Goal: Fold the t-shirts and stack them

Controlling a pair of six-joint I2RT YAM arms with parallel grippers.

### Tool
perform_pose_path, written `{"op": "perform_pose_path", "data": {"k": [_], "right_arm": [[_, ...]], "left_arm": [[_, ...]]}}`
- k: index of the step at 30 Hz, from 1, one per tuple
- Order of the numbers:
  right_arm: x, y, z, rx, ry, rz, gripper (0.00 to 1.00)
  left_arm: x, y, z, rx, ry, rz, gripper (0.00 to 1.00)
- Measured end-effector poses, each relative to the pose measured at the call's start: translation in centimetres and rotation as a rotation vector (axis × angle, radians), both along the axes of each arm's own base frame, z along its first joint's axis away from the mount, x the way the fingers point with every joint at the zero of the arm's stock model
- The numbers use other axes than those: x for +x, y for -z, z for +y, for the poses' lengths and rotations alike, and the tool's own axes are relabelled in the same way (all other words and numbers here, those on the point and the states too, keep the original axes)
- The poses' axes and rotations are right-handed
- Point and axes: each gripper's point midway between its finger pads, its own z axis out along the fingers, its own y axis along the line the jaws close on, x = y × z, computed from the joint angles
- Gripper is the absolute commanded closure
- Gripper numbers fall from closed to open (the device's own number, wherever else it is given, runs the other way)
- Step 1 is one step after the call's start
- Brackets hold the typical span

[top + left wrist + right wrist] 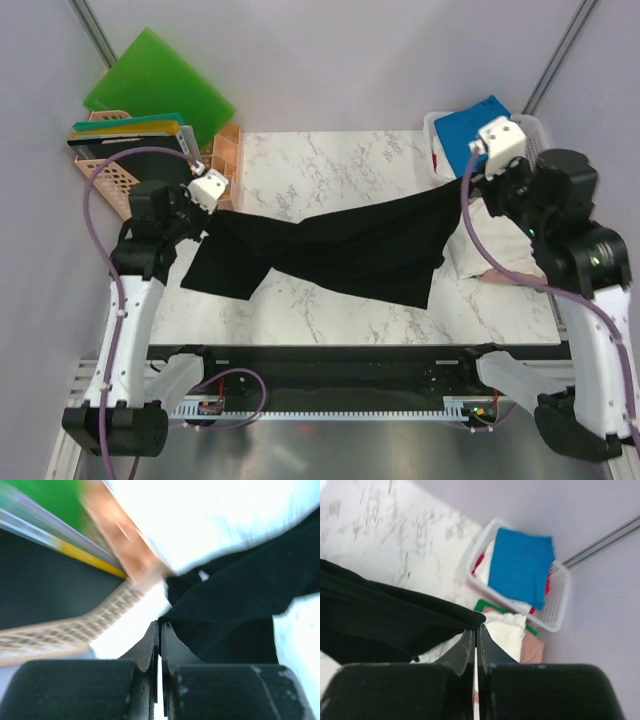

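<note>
A large black t-shirt (350,245) hangs stretched between my two grippers over the marble table (330,160), sagging in the middle, with its lower hem touching the tabletop. My left gripper (213,203) is shut on the shirt's left end (235,595), the fingertips (160,624) pressed together at the cloth's edge. My right gripper (468,178) is shut on the right end, a fold of black cloth (380,615) pinched at its tips (476,629). A bright blue t-shirt (480,122) (520,565) lies in the white basket. White (505,625) and pink (532,650) t-shirts lie below the right gripper.
A white basket (432,125) (560,615) stands at the back right corner. Stiff green boards (160,85) lean at the back left, beside peach mesh baskets (228,150) (60,630). A green edge (485,605) shows under the white cloth.
</note>
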Motion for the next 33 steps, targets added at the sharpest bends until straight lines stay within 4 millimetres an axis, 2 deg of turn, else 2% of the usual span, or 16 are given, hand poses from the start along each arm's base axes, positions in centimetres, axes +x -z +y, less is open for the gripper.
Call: {"op": "perform_pose_path", "data": {"k": [1, 3, 7, 8, 10, 13, 17, 19, 22, 28, 31, 33], "right_arm": [[-1.0, -1.9, -0.5, 0.015, 0.011, -0.062, 1.00], [-3.2, -4.8, -1.2, 0.046, 0.022, -0.162, 1.00], [-6.6, -8.8, -2.5, 0.094, 0.050, -0.298, 1.00], [-6.9, -9.4, -2.8, 0.099, 0.059, -0.321, 1.00], [-7.3, -10.0, -3.1, 0.104, 0.070, -0.347, 1.00], [-7.3, -9.7, -3.2, 0.103, 0.075, -0.342, 1.00], [-7.3, -9.1, -3.6, 0.101, 0.096, -0.333, 1.00], [-7.7, -9.4, -3.8, 0.105, 0.104, -0.343, 1.00], [-8.2, -10.5, -3.9, 0.116, 0.108, -0.373, 1.00], [-9.1, -12.7, -4.0, 0.138, 0.109, -0.429, 1.00], [-9.4, -14.4, -3.9, 0.154, 0.103, -0.465, 1.00], [-9.5, -15.7, -4.0, 0.165, 0.105, -0.495, 1.00]], "left_arm": [[0.0, -2.0, -0.1, -0.005, 0.000, -0.052, 0.98], [-0.4, -7.6, -0.2, -0.021, 0.000, -0.196, 0.98], [-3.7, -20.5, -0.1, -0.069, -0.026, -0.508, 0.98], [-4.6, -22.8, 0.0, -0.076, -0.038, -0.565, 0.98], [-6.6, -26.2, 0.2, -0.087, -0.051, -0.655, 0.98], [-8.4, -28.5, 0.5, -0.097, -0.068, -0.711, 0.98], [-9.4, -29.2, 0.9, -0.108, -0.097, -0.693, 0.98], [-10.1, -30.3, 1.2, -0.111, -0.117, -0.698, 0.98], [-12.0, -33.3, 1.4, -0.114, -0.128, -0.757, 0.98], [-17.4, -38.6, 1.5, -0.126, -0.120, -0.921, 0.98], [-18.9, -39.8, 1.5, -0.130, -0.117, -0.967, 0.98], [-19.1, -40.0, 1.5, -0.130, -0.117, -0.974, 0.98]]}}
